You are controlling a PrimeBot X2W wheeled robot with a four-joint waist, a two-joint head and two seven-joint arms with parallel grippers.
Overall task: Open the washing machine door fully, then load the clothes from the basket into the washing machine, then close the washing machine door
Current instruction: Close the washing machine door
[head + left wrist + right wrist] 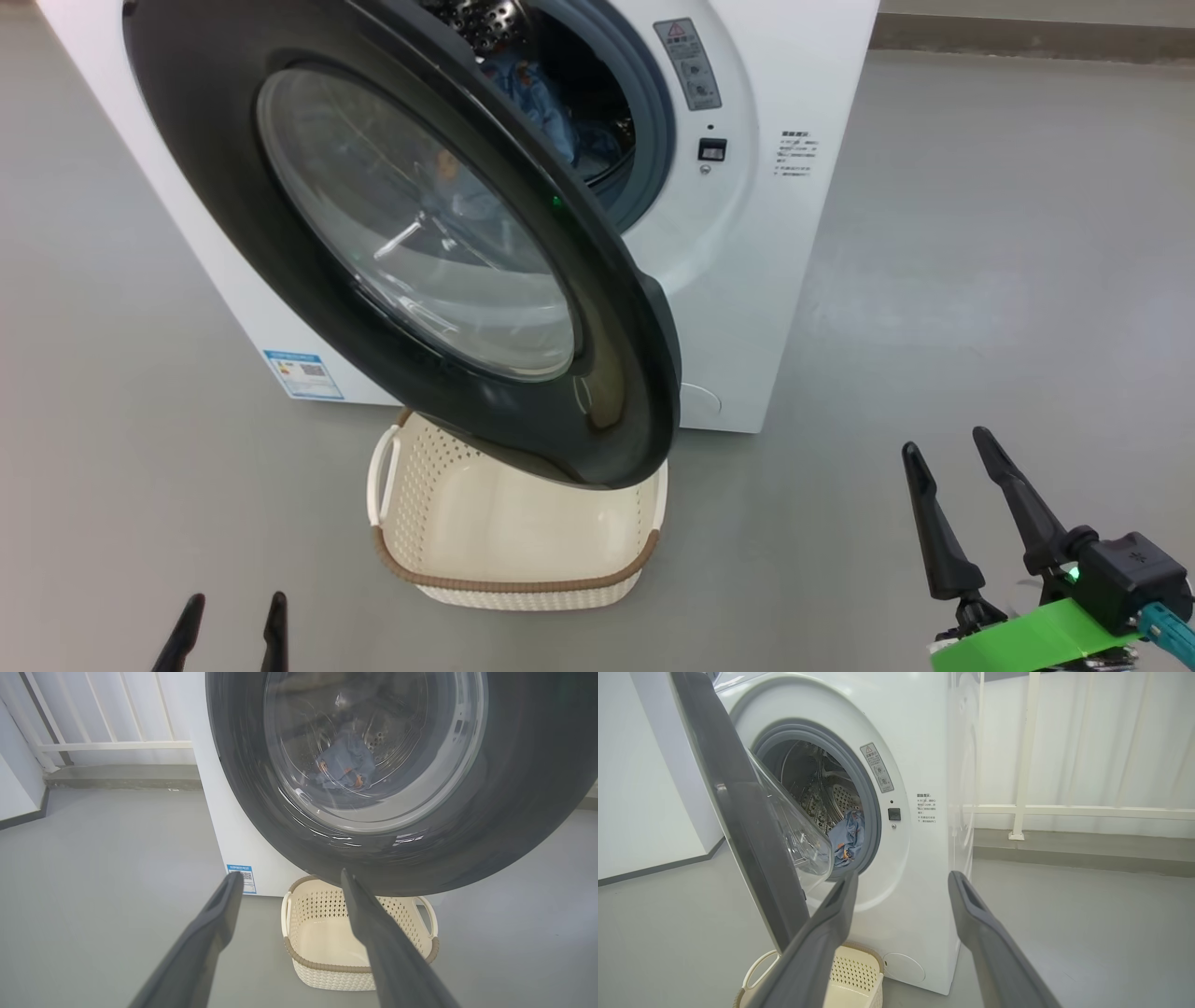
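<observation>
Closing the washing machine door [411,233] is, I judge, the step in hand. In the head view it stands part-way open over the basket [523,586], which sits on the floor against the washing machine [747,280] and looks empty. A bluish bundle of the clothes [560,121] lies inside the drum. The left gripper [233,605] is at the lower left and the right gripper [945,446] at the lower right. Both are spread, hold nothing and are well apart from the door.

In the left wrist view, the left gripper [289,876] points at the door's lower rim [243,765], fingers apart. The clothes [345,763] show through the glass, above the bare basket [327,970].

In the right wrist view, the right gripper [902,877] is also spread and faces the machine's white front, to the right of the drum opening. The clothes [847,835] sit low near the gasket.

To do this well, push on the outer black rim at the free edge, far from the hinge. Follow the door's arc, and check that no fabric hangs over the gasket before pressing it home.

Counted: one machine, one door, one basket, two grippers with two fingers each. How many garments are in the bundle I cannot tell.
</observation>
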